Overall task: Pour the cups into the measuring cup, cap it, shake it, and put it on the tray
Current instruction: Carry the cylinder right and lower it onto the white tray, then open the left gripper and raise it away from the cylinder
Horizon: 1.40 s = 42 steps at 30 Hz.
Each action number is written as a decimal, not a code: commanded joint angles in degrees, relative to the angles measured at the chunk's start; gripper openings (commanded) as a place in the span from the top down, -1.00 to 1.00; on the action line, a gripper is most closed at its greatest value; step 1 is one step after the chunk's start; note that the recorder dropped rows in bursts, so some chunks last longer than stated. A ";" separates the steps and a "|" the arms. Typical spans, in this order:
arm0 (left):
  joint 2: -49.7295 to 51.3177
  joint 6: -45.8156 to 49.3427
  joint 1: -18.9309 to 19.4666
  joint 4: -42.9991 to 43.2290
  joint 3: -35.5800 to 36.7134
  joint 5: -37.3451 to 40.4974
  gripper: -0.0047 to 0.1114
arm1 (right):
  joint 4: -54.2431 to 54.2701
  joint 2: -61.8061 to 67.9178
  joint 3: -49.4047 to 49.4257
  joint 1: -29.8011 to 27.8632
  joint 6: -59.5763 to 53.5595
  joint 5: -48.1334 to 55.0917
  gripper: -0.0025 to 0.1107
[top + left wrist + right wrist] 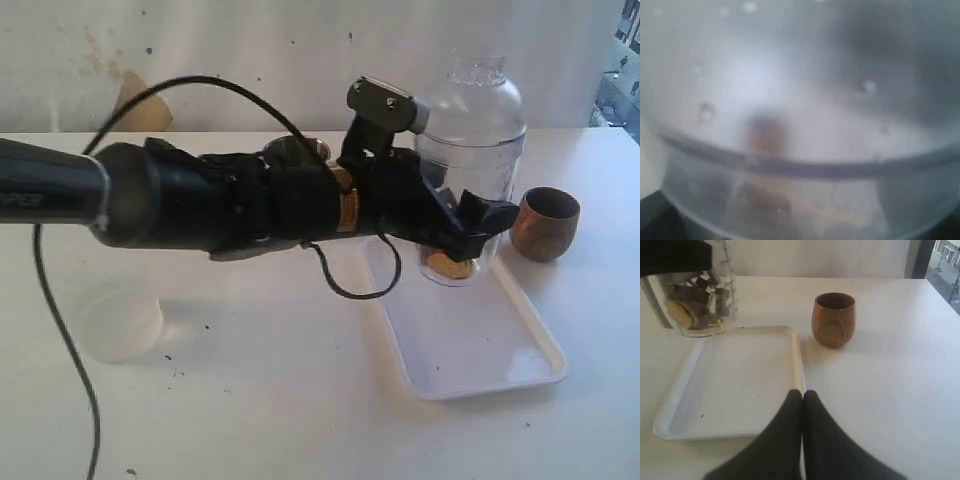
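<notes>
- The exterior view stands off the surface [250, 400], a little above it, and faces a white wall [250, 60]. The left arm [200, 200] crosses close to the lens.
- The left wrist view sits right against the measuring cup [800, 125], whose blurred clear side fills the frame.
- The right wrist view looks low along the surface past the right gripper [803, 392] in its foreground, with the tray [740, 380] near and the wooden cup [834, 320] beyond.
- The exterior and right wrist views share the tray, the wooden cup and the measuring cup's lower part. The left wrist view shares only the measuring cup.
</notes>
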 commanded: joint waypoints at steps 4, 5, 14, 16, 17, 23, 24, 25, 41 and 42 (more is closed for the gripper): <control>6.15 11.31 -0.73 -13.13 -4.46 -0.73 0.13 | 0.00 -0.36 0.15 -0.23 0.12 -0.43 0.96; 6.39 11.56 -0.73 -13.13 -4.46 -0.50 -0.16 | 0.00 -0.36 0.15 -0.23 0.12 -0.43 0.96; 6.49 10.32 -0.73 -13.24 -4.46 0.89 -0.66 | 0.00 -0.36 0.15 -0.23 0.12 -0.43 0.96; 6.49 10.46 -0.73 -13.24 -4.46 1.00 -0.66 | 0.00 -0.36 0.15 -0.23 0.12 -0.43 0.96; 6.49 10.47 -0.73 -13.24 -4.46 0.89 -0.66 | 0.00 -0.36 0.15 -0.23 0.12 -0.43 0.96; 2.09 14.27 -0.73 -13.24 -4.46 0.76 -0.66 | 0.00 -0.36 0.15 -0.23 0.12 -0.43 0.96; 0.77 15.13 -0.73 -13.24 -4.46 0.76 -0.66 | 0.00 -0.36 0.15 -0.23 0.12 -0.43 0.96; -0.21 15.79 -0.73 -13.24 -4.46 0.76 -0.66 | 0.00 -0.36 0.15 -0.23 0.12 -0.43 0.96; -23.13 16.83 -0.73 -13.24 -4.46 23.41 0.38 | 0.00 -0.36 0.15 -0.23 0.12 -0.43 0.96; -24.56 16.83 -0.73 -13.24 -4.46 26.65 0.54 | 0.00 -0.36 0.15 -0.23 0.12 -0.43 0.96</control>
